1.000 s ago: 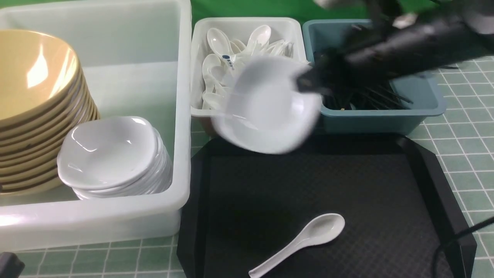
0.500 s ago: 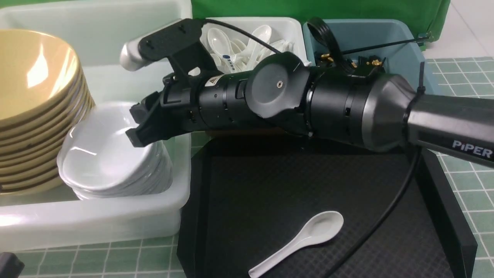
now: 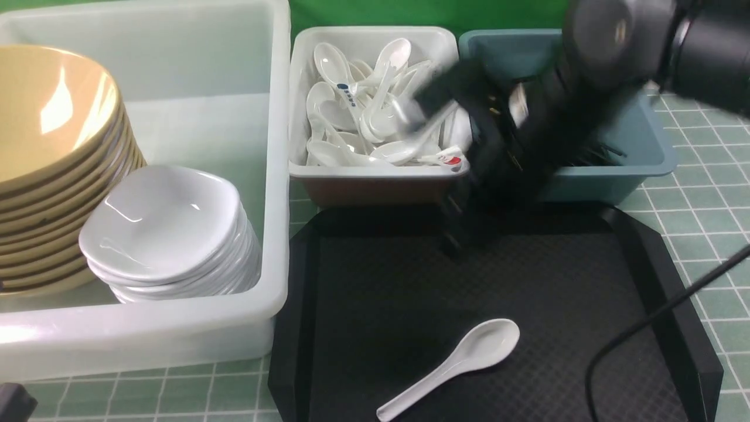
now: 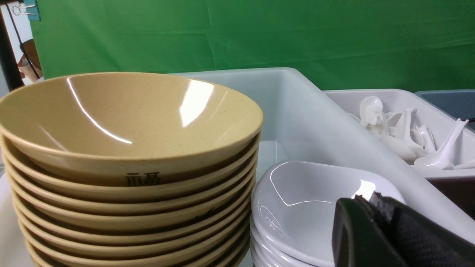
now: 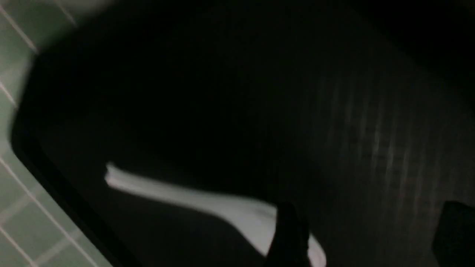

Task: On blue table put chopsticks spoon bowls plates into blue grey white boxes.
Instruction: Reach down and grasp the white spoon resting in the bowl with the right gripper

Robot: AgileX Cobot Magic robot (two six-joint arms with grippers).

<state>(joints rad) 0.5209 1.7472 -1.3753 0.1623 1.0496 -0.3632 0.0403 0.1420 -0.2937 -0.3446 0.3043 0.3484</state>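
Right gripper (image 5: 371,222), fingers apart with nothing between them, hangs blurred above the black tray (image 3: 586,281). Spoon (image 3: 463,360) lies alone on that tray, scoop up, handle toward the near edge, well apart from the small white box (image 3: 375,171) of spoons behind. Likely hazards: glossy ceramic lying flat offers little to pinch, so closing jaws may skid the handle aside or tip the scoop, and a loose hold could drop it short of the box rim. Left gripper (image 4: 365,207), fingers together, is held up outside the large box (image 3: 275,176), on its near side.
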